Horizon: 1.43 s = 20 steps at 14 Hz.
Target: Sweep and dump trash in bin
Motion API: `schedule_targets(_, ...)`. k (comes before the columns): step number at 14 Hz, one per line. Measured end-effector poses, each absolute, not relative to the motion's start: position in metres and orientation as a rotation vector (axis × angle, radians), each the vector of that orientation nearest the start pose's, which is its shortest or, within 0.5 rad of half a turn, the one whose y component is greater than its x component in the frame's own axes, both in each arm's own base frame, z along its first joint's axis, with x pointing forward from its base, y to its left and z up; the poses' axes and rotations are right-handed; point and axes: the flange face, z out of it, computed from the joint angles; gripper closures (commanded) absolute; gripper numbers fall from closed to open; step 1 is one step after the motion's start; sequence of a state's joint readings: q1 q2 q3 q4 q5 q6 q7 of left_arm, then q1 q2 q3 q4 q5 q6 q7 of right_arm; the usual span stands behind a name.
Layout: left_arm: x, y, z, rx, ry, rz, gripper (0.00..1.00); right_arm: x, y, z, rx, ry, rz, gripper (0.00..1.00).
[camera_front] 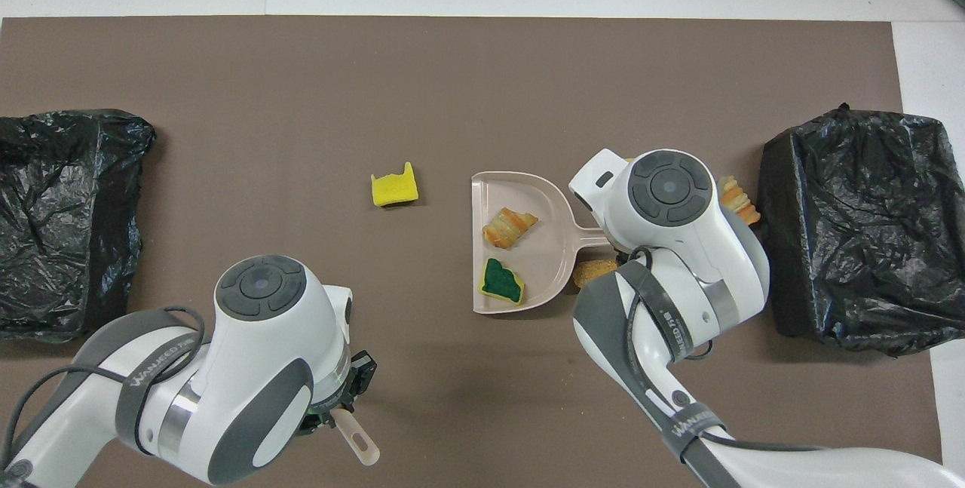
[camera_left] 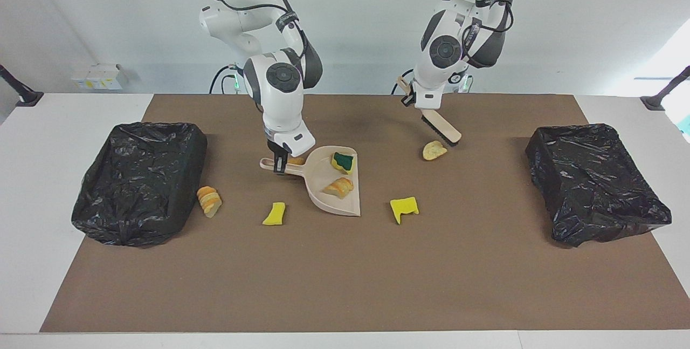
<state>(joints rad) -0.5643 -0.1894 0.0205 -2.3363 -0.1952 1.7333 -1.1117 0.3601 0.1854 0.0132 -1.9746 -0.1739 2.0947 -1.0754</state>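
My right gripper [camera_left: 278,165] is shut on the handle of the beige dustpan [camera_left: 323,202], which lies flat mid-table. In the pan [camera_front: 529,192] are a green-and-yellow sponge piece [camera_left: 342,162] and a striped bread-like lump [camera_left: 339,186]. An orange-brown lump [camera_left: 295,161] lies beside the handle. My left gripper [camera_left: 420,105] is shut on a brush [camera_left: 442,129] that slants down beside a tan lump [camera_left: 434,150], toward the left arm's end. Yellow foam wedges [camera_left: 275,213] [camera_left: 404,207] flank the pan's mouth. Another bread lump [camera_left: 208,200] rests against a bin.
Two bins lined with black bags stand at the table's ends, one [camera_left: 140,182] at the right arm's end, the other [camera_left: 595,182] at the left arm's end. A brown mat [camera_left: 345,284] covers the table. In the overhead view the wrists hide the right gripper and part of the left.
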Motion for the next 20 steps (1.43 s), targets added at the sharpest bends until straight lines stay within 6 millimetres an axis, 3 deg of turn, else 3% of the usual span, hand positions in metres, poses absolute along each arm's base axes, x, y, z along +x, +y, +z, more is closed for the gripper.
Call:
schedule_targets(3, 0.350, -0.206, 0.363, -2.820, -0.875, 0.603, 1.00, 0.548, 0.206, 0.371, -2.333, -2.264, 0.179, 1.00)
schedule_targets(5, 0.354, -0.192, 0.359, -2.898, -0.774, 0.591, 1.00, 0.548, 0.206, 0.371, -2.333, -2.264, 0.178, 1.00)
schedule_targets(9, 0.364, -0.198, 0.348, -2.990, -0.680, 0.504, 1.00, 0.548, 0.206, 0.371, -2.333, -2.264, 0.178, 1.00)
schedule_targets(11, 0.371, -0.210, 0.341, -3.043, -0.609, 0.438, 1.00, 0.548, 0.206, 0.371, -2.333, -2.264, 0.178, 1.00)
schedule_targets(14, 0.393, -0.234, 0.347, -3.137, -0.394, 0.354, 1.00, 0.548, 0.206, 0.371, -2.332, -2.264, 0.179, 1.00)
schedule_targets(16, 0.404, -0.265, 0.343, -3.191, -0.241, 0.288, 1.00, 0.548, 0.206, 0.371, -2.332, -2.264, 0.179, 1.00)
schedule_targets(20, 0.403, -0.321, 0.338, -3.219, -0.080, 0.252, 1.00, 0.548, 0.206, 0.371, -2.332, -2.264, 0.178, 1.00)
